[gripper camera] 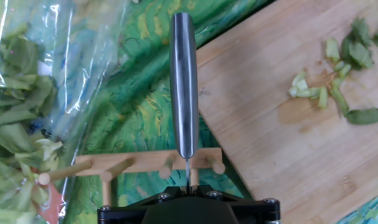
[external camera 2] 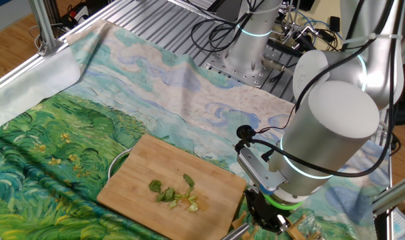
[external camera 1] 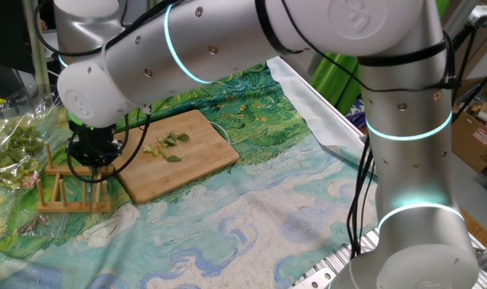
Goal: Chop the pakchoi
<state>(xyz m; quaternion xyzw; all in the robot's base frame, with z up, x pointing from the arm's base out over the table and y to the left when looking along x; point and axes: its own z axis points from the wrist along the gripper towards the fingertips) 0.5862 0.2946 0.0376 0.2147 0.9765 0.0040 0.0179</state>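
Pincer [gripper camera: 187,186] clenched tight on the steel knife [gripper camera: 184,81], pointing straight down over the little wooden rack [gripper camera: 145,163], off the board's [gripper camera: 269,143] edge at nine o'clock in the hand view. Pakchoi [gripper camera: 335,87] lying in a loose scatter of small green bits at two o'clock on that board, well apart from the blade; looks already cut up. Featherweight stuff by the look of it: limp leaf scraps, slightly firmer pale stem pieces, damp and likely to cling to wood or steel. No sense pinching such bits one by one; better nudged or swept together from the side, gently, since bruising comes easily. Bagged greens [gripper camera: 20,112] at ten o'clock, not part of the job.
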